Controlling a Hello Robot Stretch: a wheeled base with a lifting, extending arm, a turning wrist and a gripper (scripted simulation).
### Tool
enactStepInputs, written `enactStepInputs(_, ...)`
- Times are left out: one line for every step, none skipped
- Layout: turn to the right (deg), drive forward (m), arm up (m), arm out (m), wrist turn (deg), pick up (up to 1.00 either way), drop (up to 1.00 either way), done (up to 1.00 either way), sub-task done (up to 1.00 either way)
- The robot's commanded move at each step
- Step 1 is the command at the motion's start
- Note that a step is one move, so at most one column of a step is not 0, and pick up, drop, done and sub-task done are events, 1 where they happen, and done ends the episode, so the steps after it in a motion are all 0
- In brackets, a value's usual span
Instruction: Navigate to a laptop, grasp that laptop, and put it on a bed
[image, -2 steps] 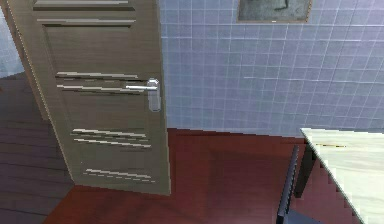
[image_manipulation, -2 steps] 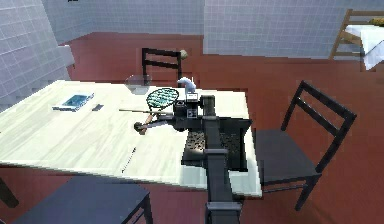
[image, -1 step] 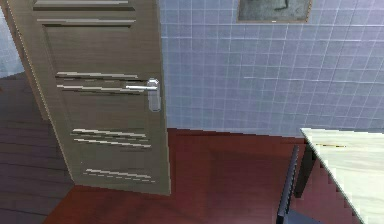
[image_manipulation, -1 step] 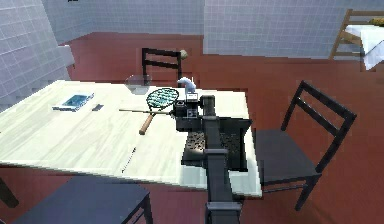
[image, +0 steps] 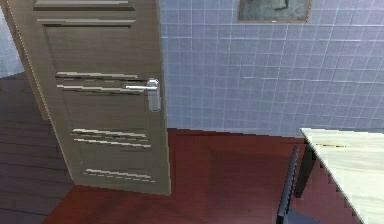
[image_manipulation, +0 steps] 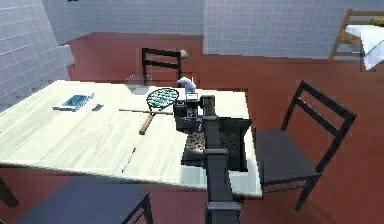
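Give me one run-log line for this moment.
stage: arm out over table | gripper: near racket, hold cannot be told | laptop: on table by arm | ahead: door, tiled wall

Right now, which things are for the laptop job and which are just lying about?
For the job: dark flat laptop-like slab; white-sheeted, wooden-framed bed far off; robot's dark end effector.

Just lying about: green-netted racket with wooden handle; small blue book; thin pen; dark wooden chair; grey-brown panelled door; pale wooden table.
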Motion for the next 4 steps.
enactStepInputs(0.0,0.0,-0.3,0.0,0.0,0.0,0.0,0.0,0.0)
enactStepInputs(0.0,0.0,0.0,0.0,0.0,1.0,0.0,0.0,0.0)
enactStepInputs(0.0,0.0,0.1,0.0,0.0,0.0,0.0,0.0,0.0)
enactStepInputs(0.0,0.0,0.36,0.0,0.0,0.0,0.0,0.0,0.0)
